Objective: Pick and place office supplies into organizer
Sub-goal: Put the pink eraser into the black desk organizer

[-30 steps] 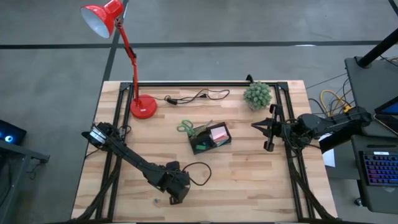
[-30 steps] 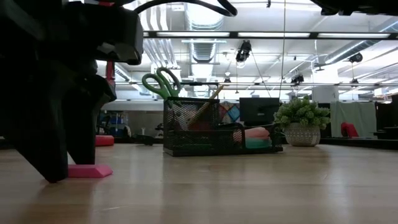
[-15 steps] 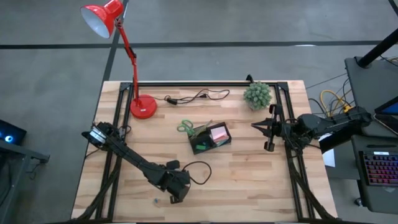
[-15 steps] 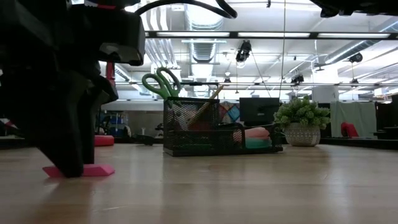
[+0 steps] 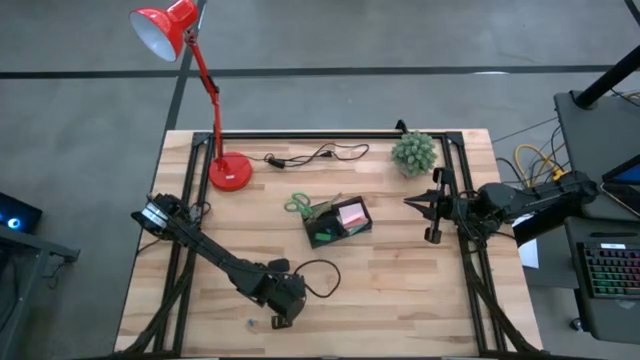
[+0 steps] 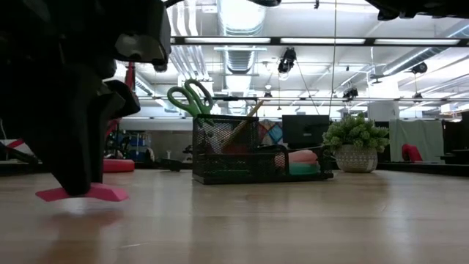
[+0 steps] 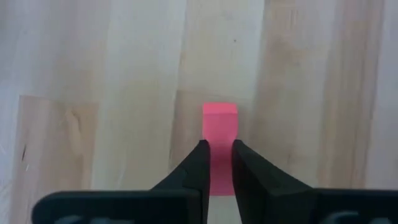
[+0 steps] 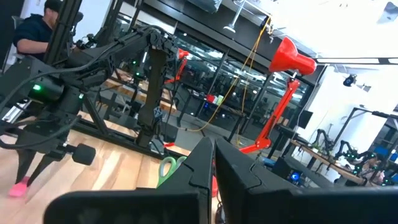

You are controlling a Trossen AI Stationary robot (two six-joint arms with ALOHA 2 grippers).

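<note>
A small pink block (image 7: 219, 121) hangs just above the wood table near its front edge, with my left gripper (image 7: 217, 146) shut on it; the low view shows the block (image 6: 80, 193) under the dark fingers. From above, that gripper (image 5: 283, 318) sits front left of centre. The black mesh organizer (image 5: 338, 222) stands mid-table and holds green-handled scissors (image 6: 189, 97) and a pink pad (image 5: 352, 213). A tiny green piece (image 5: 248, 323) lies on the table left of my left gripper. My right gripper (image 5: 432, 215) waits shut, raised at the right edge. My left gripper pinches the pink block's two long sides (image 7: 219, 140) between its two fingers, toward the end nearer the wrist. The fingers slant steeply down from above. The block's far end (image 7: 219, 112) sticks out past the fingertips, and the block (image 6: 102, 193) hangs about level, just clear of the table.
A red desk lamp (image 5: 230, 172) stands at the far left, a black cable (image 5: 315, 155) lies along the far edge, and a small green plant (image 5: 414, 152) sits far right. Bare wood stretches between my left gripper and the organizer.
My left gripper has shut on the pink block, which lay between its open fingers a second ago, and has risen a little. The block has come up off the table and hangs just clear of it.
</note>
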